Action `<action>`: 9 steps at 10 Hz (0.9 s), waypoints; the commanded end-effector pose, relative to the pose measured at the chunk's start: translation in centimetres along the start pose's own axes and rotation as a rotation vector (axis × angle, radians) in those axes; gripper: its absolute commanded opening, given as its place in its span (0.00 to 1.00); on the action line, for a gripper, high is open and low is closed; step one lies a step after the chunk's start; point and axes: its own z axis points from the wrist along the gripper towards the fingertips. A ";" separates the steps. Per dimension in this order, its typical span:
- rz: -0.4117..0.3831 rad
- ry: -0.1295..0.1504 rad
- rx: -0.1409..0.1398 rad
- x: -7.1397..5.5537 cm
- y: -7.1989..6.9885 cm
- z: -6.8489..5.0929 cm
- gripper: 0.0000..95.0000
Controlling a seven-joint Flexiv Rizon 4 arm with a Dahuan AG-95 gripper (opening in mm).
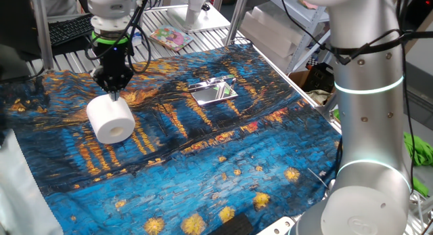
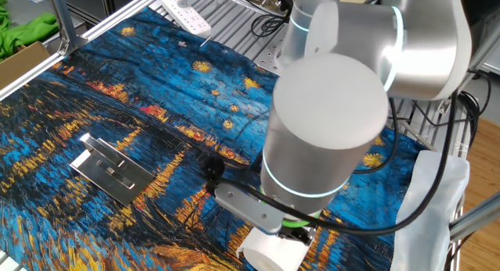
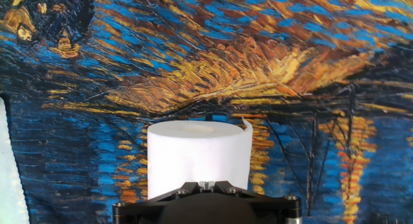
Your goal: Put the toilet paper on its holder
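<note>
I see my arm as thick silver-grey cylinders with glowing cyan rings at the joints. Black cables run along it. The hand is black, under a green ring.

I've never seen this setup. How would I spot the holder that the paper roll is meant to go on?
Start with the table draped in a blue and orange painted cloth. Near the cloth's middle, well apart from the white toilet paper under the robot's hand, lies the holder. It is the only shiny thing on the cloth: a flat, mirror-like metal plate.
</note>
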 end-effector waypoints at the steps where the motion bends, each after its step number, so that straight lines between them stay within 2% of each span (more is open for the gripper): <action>1: -0.055 0.005 0.015 -0.1 0.0 0.1 0.00; 4: -0.089 0.000 0.038 -0.1 0.0 0.1 0.00; 6: -0.112 -0.011 0.040 -0.1 0.0 0.1 0.00; 9: -0.085 -0.003 0.037 -0.1 0.0 0.1 0.00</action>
